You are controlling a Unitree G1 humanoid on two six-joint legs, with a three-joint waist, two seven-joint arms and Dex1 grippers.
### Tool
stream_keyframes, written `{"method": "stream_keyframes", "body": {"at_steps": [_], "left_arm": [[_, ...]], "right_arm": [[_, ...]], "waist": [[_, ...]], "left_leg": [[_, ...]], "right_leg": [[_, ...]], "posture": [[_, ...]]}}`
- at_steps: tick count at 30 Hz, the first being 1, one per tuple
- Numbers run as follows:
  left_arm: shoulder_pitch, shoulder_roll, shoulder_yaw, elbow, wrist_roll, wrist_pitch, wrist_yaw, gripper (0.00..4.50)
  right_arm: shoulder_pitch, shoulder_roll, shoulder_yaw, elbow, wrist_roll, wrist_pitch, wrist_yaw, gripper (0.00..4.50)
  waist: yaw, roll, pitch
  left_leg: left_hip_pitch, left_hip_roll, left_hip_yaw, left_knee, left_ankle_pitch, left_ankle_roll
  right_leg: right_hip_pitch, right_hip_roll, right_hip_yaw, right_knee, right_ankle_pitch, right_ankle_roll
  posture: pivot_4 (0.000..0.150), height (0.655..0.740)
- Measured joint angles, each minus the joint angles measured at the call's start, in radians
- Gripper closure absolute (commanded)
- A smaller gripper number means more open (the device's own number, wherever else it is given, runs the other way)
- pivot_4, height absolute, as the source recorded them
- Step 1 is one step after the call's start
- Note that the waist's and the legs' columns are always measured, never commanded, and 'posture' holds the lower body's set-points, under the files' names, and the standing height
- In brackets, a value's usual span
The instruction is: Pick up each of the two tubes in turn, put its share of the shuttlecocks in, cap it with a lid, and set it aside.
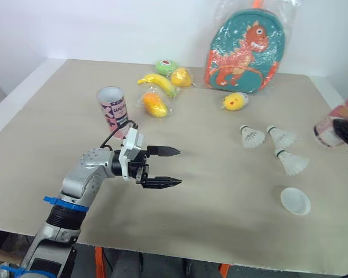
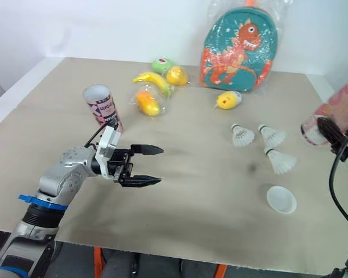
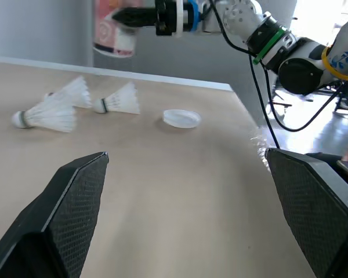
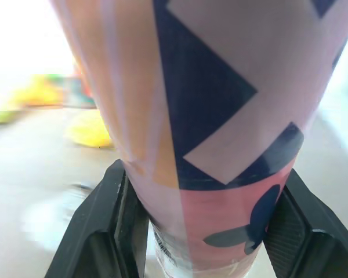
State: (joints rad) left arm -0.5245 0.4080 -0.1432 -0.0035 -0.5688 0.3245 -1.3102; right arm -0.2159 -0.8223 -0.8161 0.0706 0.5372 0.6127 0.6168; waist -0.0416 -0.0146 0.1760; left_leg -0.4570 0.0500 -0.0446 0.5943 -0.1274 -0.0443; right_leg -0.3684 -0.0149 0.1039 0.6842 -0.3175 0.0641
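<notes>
A pink patterned tube [image 1: 112,110] stands upright and open-topped on the table at the left. My left gripper [image 1: 165,167] hovers open just in front of it, fingers pointing right, nothing between them. At the right edge my right gripper [image 2: 330,134] is shut on a second pink tube [image 2: 341,107], held tilted above the table; the right wrist view has this tube [image 4: 203,116] clamped between the black fingers [image 4: 98,226]. Three white shuttlecocks [image 1: 252,136] [image 1: 280,136] [image 1: 292,162] lie right of centre. A white lid [image 1: 294,201] lies nearer the front edge.
A teal dinosaur backpack [image 1: 245,52] in plastic leans at the back. Wrapped toy fruits lie near it: a banana [image 1: 158,82], a mango [image 1: 153,104], a lemon [image 1: 182,76] and a yellow piece [image 1: 235,102]. The table's front edge [image 1: 162,255] runs close below my left arm.
</notes>
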Motion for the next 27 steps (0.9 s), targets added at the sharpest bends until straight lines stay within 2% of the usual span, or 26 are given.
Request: {"method": "stream_keyframes", "body": {"at_steps": [5,9,14,27], "left_arm": [[-0.005,-0.037,-0.002,0.035,0.002,-0.012,-0.004,0.00],[-0.023,-0.084,-0.006,0.064,0.012,-0.042,0.005,0.00],[-0.023,-0.085,-0.006,0.066,0.020,-0.049,0.013,0.00],[-0.022,-0.078,-0.006,0.066,0.021,-0.064,0.014,0.00]], "right_arm": [[0.053,0.000,-0.103,0.058,0.026,0.023,-0.037,1.87],[0.063,0.004,-0.100,0.165,0.026,0.022,-0.059,1.87],[0.086,0.025,-0.088,0.274,0.026,0.023,-0.078,1.87],[0.110,0.045,-0.048,0.288,0.025,-0.045,-0.078,1.87]], "waist": [[-0.008,0.003,-0.001],[-0.007,0.003,-0.001],[-0.007,0.005,-0.002],[-0.007,0.003,-0.003]], "left_leg": [[0.003,0.000,0.001,0.001,0.001,0.001],[0.003,-0.001,0.002,0.004,0.002,0.003],[0.003,-0.001,0.003,0.005,0.002,0.003],[0.004,-0.001,0.003,0.005,0.002,0.003]], "right_leg": [[0.003,0.000,0.002,0.000,0.002,0.002],[0.004,0.000,0.003,0.000,0.004,0.006],[0.004,0.000,0.005,0.000,0.004,0.007],[0.005,0.000,0.005,-0.001,0.004,0.008]], "posture": [[0.150,0.7400],[0.150,0.7400],[0.150,0.7400],[0.150,0.7400]]}}
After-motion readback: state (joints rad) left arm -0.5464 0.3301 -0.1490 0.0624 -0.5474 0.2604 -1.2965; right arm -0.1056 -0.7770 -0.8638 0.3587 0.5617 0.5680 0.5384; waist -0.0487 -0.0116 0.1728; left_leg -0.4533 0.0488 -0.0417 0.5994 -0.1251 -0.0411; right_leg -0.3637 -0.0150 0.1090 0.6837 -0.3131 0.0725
